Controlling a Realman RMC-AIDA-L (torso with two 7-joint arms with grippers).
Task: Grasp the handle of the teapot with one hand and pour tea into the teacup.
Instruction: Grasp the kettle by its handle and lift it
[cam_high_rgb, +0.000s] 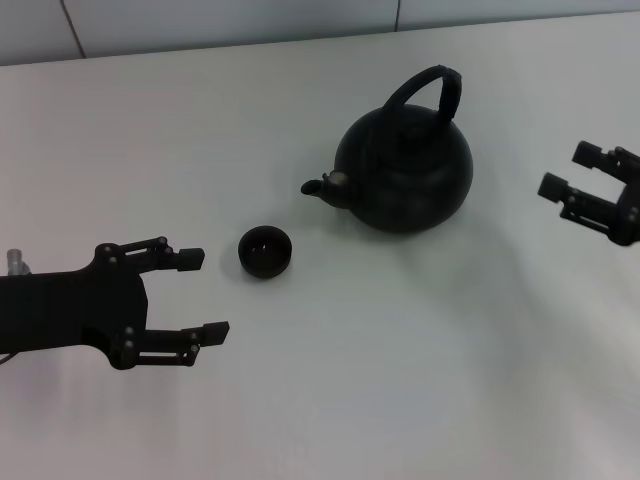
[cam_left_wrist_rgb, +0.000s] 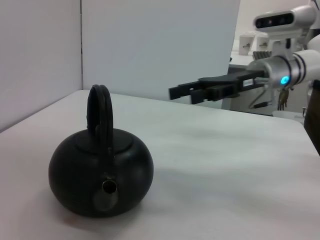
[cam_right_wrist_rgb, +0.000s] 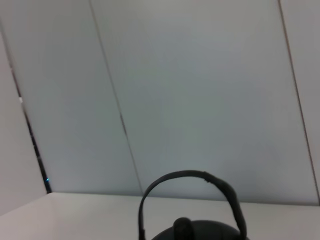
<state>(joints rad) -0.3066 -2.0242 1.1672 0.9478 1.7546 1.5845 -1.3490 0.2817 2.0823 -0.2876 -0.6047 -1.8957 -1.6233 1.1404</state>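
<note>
- While sitting on the white table, teapot upright near the back, handle standing tall, spout pointing at the teacup just beside it.
- Left hand near the teacup, fingers wide apart, holding nothing.
- Right hand off to the teapot's other side, open too, touching nothing.

A plain white matte worktop fills the scene, softly lit, with faint shadows pooling on it. Behind it stand pale grey-white wall panels, split by thin dark seams. Off past the worktop's far edge in the left wrist view, white paper cups sit on a distant shelf.
</note>
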